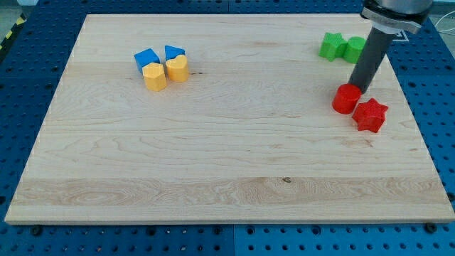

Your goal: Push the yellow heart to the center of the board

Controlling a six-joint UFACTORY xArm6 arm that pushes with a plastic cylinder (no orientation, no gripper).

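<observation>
The yellow heart (pixel 177 69) sits at the board's upper left, touching a second yellow block (pixel 154 77) on its left. Two blue blocks (pixel 146 58) (pixel 175 52) stand just above the yellow pair and touch them. My tip (pixel 360 88) is far off at the view's right, right at the upper right edge of a red cylinder (pixel 345 99). The rod slants up to the view's top right.
A red star (pixel 370 114) lies just right of and below the red cylinder. Two green blocks (pixel 330 45) (pixel 355 48) sit side by side near the board's top right, partly behind the rod. The wooden board (pixel 227 178) lies on a blue perforated table.
</observation>
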